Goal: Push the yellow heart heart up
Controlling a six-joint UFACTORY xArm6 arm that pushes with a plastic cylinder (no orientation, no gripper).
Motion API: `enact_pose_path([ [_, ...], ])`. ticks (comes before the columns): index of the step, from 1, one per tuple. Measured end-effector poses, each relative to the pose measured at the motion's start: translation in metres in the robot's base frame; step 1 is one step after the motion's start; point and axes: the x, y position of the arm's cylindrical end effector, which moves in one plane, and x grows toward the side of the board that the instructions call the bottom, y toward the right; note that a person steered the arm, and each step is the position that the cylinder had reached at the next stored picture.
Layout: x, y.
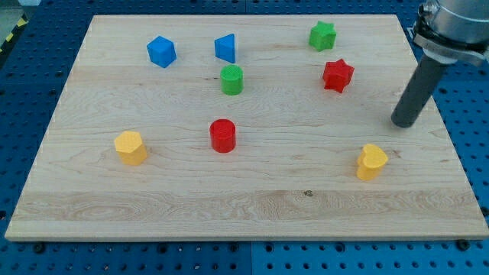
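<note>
Pale wood, with long straight grain and a small dark knot low down, makes up the board (pixel 252 206) that all the blocks sit on; around it lies a blue perforated surface (pixel 30 84) dotted with holes.

Farthest toward the view's left stands a yellow block (pixel 131 147), chunky and roughly hexagonal, matte like plastic. Above it, near the view's top, is a blue block (pixel 161 51) with faceted sides, and just right of that a blue wedge-like block (pixel 225 47) whose exact shape I find hard to make out. Below the wedge sits a green cylinder (pixel 232 79) with a ridged top, and lower still a red cylinder (pixel 223 135). Further right, a green star-like block (pixel 322 35) stands near the top edge, with a red star-like block (pixel 338 75) just below it.

The yellow heart (pixel 372 161) rests toward the view's lower right, its notch facing up-left, well apart from every other block.

I carry no fingers to open or close, only a smooth dark rod. My tip (pixel 403 124) rests on the wood above and to the right of the yellow heart, near it but not touching. The rod's upper part and its metal collar are cut off by the frame's top right corner.
</note>
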Motion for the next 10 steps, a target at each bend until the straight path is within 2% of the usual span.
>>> enact_pose_path([
  [2,0.052,0.002],
  [4,0.083,-0.004],
  [5,0.087,-0.059],
  [6,0.066,-0.081],
  [7,0.043,-0.077],
  [9,0.026,-0.089],
  [10,-0.004,-0.089],
])
